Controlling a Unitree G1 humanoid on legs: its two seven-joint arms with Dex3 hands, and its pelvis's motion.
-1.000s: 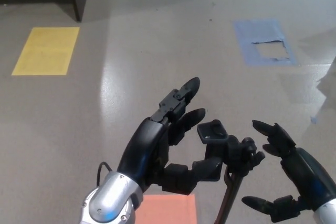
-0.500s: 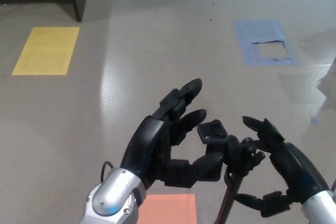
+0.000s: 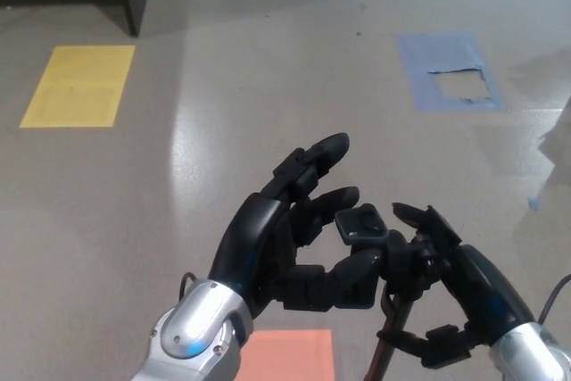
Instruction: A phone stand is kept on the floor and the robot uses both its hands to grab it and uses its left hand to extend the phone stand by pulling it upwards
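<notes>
- Low in the head view, between the two hands, the black jointed phone stand [image 3: 379, 252] rises on a thin dark pole from the glossy grey floor [image 3: 223, 113].
- The left hand [image 3: 294, 234] sits just left of the stand's head, its two fingers [image 3: 317, 156] spread forward and its thumb curled under the head, seemingly touching it; it holds nothing firmly.
- The right hand [image 3: 451, 287] is just right of the stand, fingers apart, its upper fingertips close to the head; contact cannot be told.
- Floor markings lie well apart: a yellow rectangle [image 3: 78, 86], a torn blue tape patch [image 3: 451, 70], an orange patch [image 3: 285, 354].
</notes>
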